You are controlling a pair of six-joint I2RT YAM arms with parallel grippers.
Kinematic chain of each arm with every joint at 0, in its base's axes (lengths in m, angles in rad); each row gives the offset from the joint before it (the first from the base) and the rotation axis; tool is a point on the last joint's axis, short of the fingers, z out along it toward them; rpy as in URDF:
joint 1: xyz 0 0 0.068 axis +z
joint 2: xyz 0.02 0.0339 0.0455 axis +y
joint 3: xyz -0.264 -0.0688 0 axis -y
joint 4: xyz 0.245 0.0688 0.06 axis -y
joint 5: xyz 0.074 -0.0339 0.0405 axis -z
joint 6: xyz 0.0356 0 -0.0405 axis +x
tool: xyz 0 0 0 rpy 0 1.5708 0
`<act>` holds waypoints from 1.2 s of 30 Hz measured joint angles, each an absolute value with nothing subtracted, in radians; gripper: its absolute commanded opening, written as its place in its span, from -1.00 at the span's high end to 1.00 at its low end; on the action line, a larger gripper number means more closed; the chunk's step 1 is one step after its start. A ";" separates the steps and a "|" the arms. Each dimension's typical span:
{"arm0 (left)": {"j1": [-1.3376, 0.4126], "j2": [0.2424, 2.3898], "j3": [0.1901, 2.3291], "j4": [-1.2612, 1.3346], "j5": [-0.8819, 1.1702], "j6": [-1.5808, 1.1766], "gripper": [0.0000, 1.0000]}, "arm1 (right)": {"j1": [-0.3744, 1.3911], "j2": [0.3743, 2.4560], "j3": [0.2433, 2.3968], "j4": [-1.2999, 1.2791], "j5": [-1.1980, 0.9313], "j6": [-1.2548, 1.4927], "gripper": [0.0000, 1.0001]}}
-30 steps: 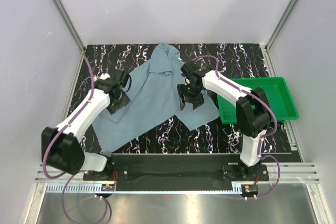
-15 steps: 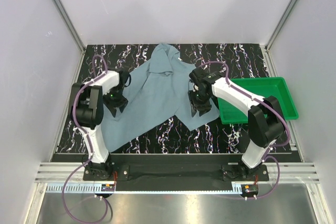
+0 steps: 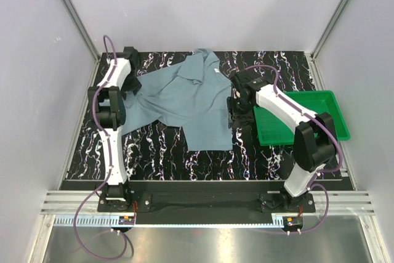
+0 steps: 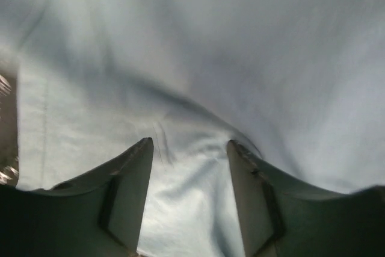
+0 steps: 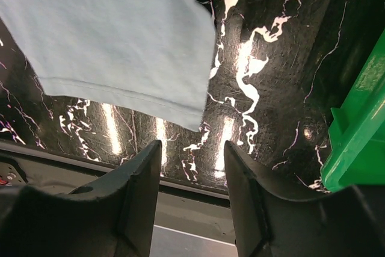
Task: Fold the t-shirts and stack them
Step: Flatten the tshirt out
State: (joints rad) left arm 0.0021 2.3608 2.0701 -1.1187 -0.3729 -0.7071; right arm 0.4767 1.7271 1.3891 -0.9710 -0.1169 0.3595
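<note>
The t-shirt [image 3: 191, 100] is dusty blue-grey and lies spread but rumpled across the black marbled table [image 3: 154, 155], collar toward the back. My left gripper [image 3: 131, 81] is at the far back left, over the shirt's left edge. In the left wrist view the cloth [image 4: 210, 58] fills the picture. The left gripper [image 4: 189, 142] stands open there, fingertips on wrinkled cloth. My right gripper [image 3: 236, 118] hovers by the shirt's right edge. It is open [image 5: 192, 142] with nothing between the fingers, behind the shirt's hem corner [image 5: 120, 34].
A green plastic tray [image 3: 335, 115] stands at the right of the table, close beside the right arm, and its wall [image 5: 361, 130] shows in the right wrist view. White walls enclose the back and sides. A metal rail runs along the near edge.
The left arm swung from mid-left to the far back left, and the shirt's left side shifted that way and spread wider. The right gripper drifted right, off the cloth.
</note>
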 measured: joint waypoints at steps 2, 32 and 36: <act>0.000 2.351 2.113 -1.108 -0.401 -0.670 -0.40 | 0.474 1.731 1.385 -0.969 -0.126 0.361 -0.11; 0.103 0.903 0.871 -1.151 -0.310 -1.015 -0.29 | 0.438 1.691 0.914 -0.567 -0.361 0.585 0.09; 0.104 0.928 0.871 -1.159 -0.310 -1.023 -0.29 | 0.419 1.695 0.912 -0.535 -0.384 0.589 0.19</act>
State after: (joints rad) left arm 0.1040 0.9276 0.8707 -1.1591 -0.3096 -1.0225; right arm 0.4191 1.6955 0.9115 -0.5354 -0.3840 0.5888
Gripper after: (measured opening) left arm 0.646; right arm 0.449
